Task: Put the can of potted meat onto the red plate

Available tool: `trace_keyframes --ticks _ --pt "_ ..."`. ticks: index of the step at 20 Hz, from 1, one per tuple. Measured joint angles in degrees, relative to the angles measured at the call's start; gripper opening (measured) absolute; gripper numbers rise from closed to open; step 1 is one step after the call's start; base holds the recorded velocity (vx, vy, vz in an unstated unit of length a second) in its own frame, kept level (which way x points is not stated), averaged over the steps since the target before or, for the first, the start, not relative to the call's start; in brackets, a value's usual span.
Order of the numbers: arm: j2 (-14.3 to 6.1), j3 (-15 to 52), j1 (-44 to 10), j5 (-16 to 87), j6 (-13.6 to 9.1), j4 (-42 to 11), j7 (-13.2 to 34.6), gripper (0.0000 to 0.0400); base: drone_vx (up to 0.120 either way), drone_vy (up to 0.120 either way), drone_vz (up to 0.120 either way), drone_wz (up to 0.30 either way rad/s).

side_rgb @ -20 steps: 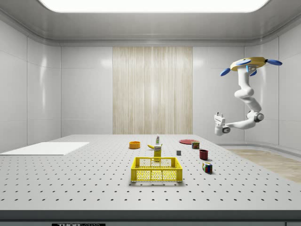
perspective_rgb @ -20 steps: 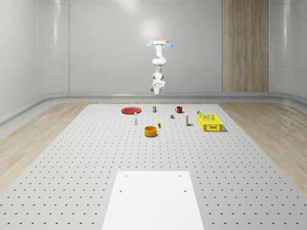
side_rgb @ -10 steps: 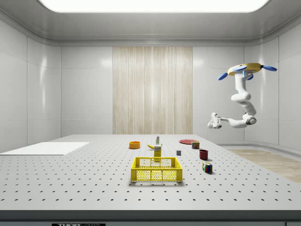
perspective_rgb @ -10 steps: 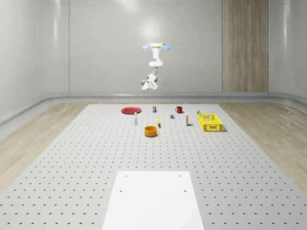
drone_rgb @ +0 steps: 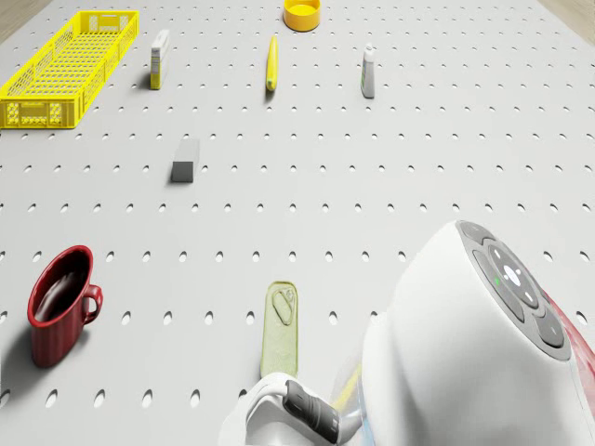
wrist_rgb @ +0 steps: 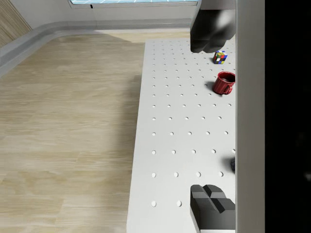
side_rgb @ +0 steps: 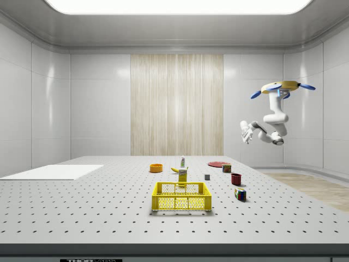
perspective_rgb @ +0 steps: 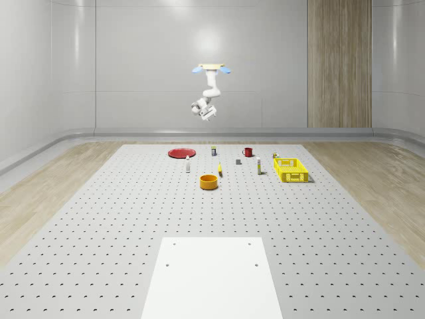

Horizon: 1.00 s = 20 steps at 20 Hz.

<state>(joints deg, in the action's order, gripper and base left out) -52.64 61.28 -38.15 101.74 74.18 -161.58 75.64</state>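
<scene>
High above the table's (perspective_rgb: 99,219) far edge — drone (perspective_rgb: 212,67), hovering, arm folded beneath it.

- Gripper (perspective_rgb: 203,113): well clear of the table and of every object. In the wrist view the two dark fingers (wrist_rgb: 212,212) stand wide apart with nothing between them; the camera looks down on the table's edge and the wooden floor beside it.
- Can of potted meat (perspective_rgb: 213,151): upright on the table, untouched. In the whole-scene view it sits at about 3 o'clock from the red plate (perspective_rgb: 180,153), near it but apart. In the drone view its oblong top with pull-tab shows (drone_rgb: 282,321).
- Red mug (perspective_rgb: 248,151): at 3 o'clock from the can, apart from it.
- Orange bowl (perspective_rgb: 208,181): at 6 o'clock from the can, well apart.
- Yellow basket (perspective_rgb: 290,169): at roughly 4 o'clock, further off.

Step in hand, by judgement: the approach — no grasp begun, nothing carried.

Next move calls for: a descent that brings the open jaws down over the can, lined up across its narrower sides, before closing. The mug and plate flank it, so the descent wants to be fairly straight.
</scene>
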Motion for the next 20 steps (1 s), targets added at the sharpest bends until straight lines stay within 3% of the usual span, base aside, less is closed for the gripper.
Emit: trace_keyframes --ticks 4,8,12,20 --pt "-2.67 5.02 -9.48 7.8 -4.42 -3.02 6.38 0.04 0.04 -0.04 -0.05 0.0" --pt "-4.85 7.78 -15.19 10.86 -6.69 -4.0 10.12 0.04 0.12 0.0 -0.05 0.0" --pt "-6.61 9.36 -18.39 11.8 -7.4 -4.3 12.28 0.04 0.12 0.0 -0.12 0.0" --pt "-9.48 11.09 -21.34 11.46 -6.54 -4.32 14.47 0.04 0.12 0.07 -0.015 0.0"
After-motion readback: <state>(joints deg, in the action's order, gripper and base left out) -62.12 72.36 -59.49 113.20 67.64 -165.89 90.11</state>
